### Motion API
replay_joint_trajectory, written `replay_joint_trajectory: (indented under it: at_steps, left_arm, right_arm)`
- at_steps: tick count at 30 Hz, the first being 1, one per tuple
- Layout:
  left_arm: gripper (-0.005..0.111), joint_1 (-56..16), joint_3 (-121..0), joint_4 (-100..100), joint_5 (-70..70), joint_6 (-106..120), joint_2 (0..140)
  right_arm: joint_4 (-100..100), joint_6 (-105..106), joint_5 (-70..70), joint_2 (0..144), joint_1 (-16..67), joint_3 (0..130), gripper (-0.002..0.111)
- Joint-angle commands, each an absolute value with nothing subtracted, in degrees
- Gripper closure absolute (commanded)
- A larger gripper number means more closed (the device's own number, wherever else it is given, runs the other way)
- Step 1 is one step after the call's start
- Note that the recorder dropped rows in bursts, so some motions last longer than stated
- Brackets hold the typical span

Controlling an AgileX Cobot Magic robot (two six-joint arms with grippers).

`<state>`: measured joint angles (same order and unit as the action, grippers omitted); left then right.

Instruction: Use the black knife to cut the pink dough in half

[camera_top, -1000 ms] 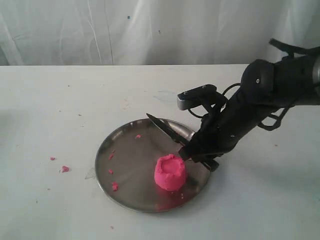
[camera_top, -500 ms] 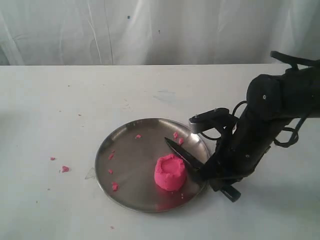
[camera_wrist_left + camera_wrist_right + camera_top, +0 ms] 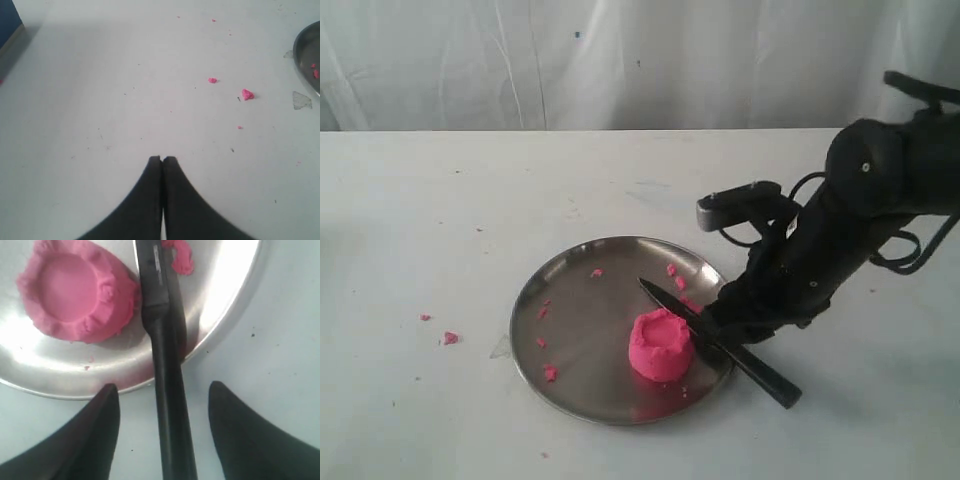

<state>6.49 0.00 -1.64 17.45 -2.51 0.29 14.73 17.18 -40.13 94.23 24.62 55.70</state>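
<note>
The pink dough (image 3: pixel 661 345) is one whole lump with a dented top, sitting on the round steel plate (image 3: pixel 570 290). The black knife (image 3: pixel 720 343) lies just to its right: the blade rests on the plate beside the dough (image 3: pixel 77 290), and the handle (image 3: pixel 170 430) crosses the rim onto the table. My right gripper (image 3: pixel 730 318) hovers over the handle, open, with its fingers (image 3: pixel 107 405) spread on either side of the knife and not touching it. My left gripper (image 3: pixel 162 159) is shut and empty over bare table; it does not show in the exterior view.
Tiny pink crumbs (image 3: pixel 450 338) lie on the table left of the plate, and a few more (image 3: pixel 549 373) on the plate. The plate's rim (image 3: pixel 307 55) shows at the edge of the left wrist view. A white curtain hangs behind the table.
The right arm carried the knife from behind the dough to its right side. The knife now lies down across the rim, and the gripper has opened and risen off it.
</note>
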Motion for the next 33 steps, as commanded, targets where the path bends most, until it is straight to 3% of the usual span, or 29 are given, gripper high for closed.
replay_joint_trajectory:
  at_steps: [1, 5, 8, 12, 16, 27, 33]
  left_arm:
    - [0.107, 6.74, 0.0, -2.08, 17.73, -2.68, 0.0]
    - [0.107, 6.74, 0.0, -2.08, 17.73, -2.68, 0.0]
    - [0.107, 6.74, 0.0, -2.08, 17.73, -2.68, 0.0]
    - [0.107, 6.74, 0.0, -2.08, 17.73, -2.68, 0.0]
    - [0.107, 6.74, 0.0, -2.08, 17.73, -2.68, 0.0]
    - [0.107, 6.74, 0.0, -2.08, 17.73, -2.68, 0.0]
    - [0.107, 6.74, 0.0, -2.08, 17.73, -2.68, 0.0]
  right_arm:
    - [10.66, 15.6, -40.87, 87.99, 24.39, 56.22, 0.057]
    - [-9.36, -3.73, -35.97, 86.58, 19.73, 54.42, 0.057]
    - [-11.59, -9.93, -39.19, 89.14, 14.62, 52.73, 0.058]
    - [18.24, 14.88, -39.24, 92.63, 10.53, 51.3, 0.058]
    - [43.99, 43.92, -48.3, 94.89, 9.1, 51.3, 0.058]
    - [43.77, 45.49, -39.11, 94.13, 8.97, 51.3, 0.058]
    - [43.69, 44.17, -46.42, 94.25, 8.97, 51.3, 0.058]
